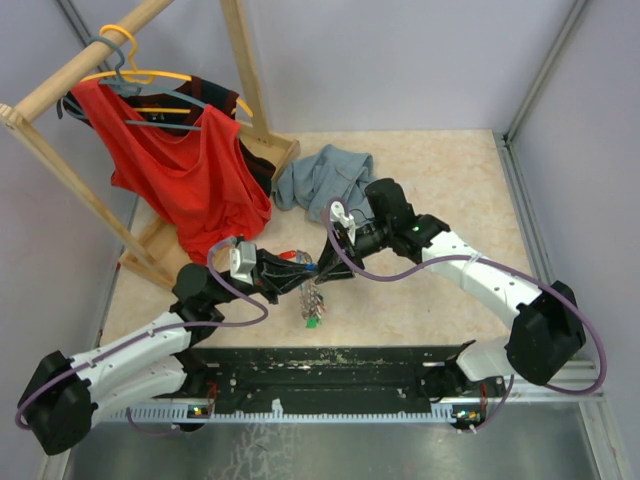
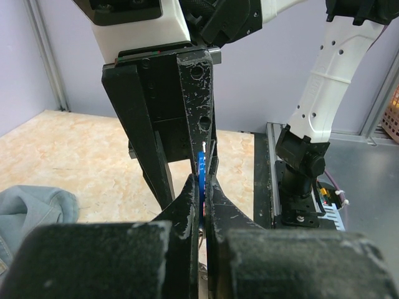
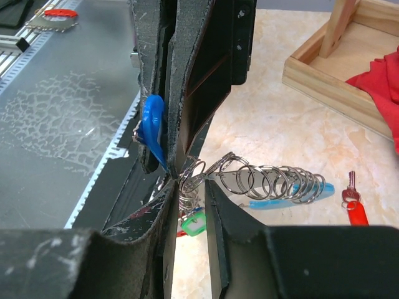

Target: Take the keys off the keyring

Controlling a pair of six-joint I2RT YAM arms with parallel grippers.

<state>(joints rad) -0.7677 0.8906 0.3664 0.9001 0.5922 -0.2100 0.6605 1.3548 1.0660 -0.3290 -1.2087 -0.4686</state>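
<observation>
The keyring hangs above the table between my two grippers. My left gripper [image 2: 201, 182] is shut on its blue part [image 2: 201, 163], also seen from the side [image 3: 151, 121]. The keyring's silvery chain of rings [image 3: 274, 179] runs right to a light blue strip [image 3: 293, 200]. My right gripper [image 3: 190, 185] has its jaws narrowly apart, with the nearest rings between the tips, not yet gripped. Keys dangle below the rings, one with a green head [image 3: 194, 222]; from above the bunch [image 1: 312, 308] hangs beneath both grippers [image 1: 318, 268]. A red-headed key [image 3: 355, 210] lies loose on the table.
A grey-blue cloth [image 1: 322, 175] lies behind the grippers. At the back left stands a wooden rack [image 1: 262, 140] with a red garment [image 1: 190, 175] on hangers. The black rail [image 1: 330, 365] runs along the near edge. Another ring with a red piece [image 3: 55, 17] lies on the metal surface.
</observation>
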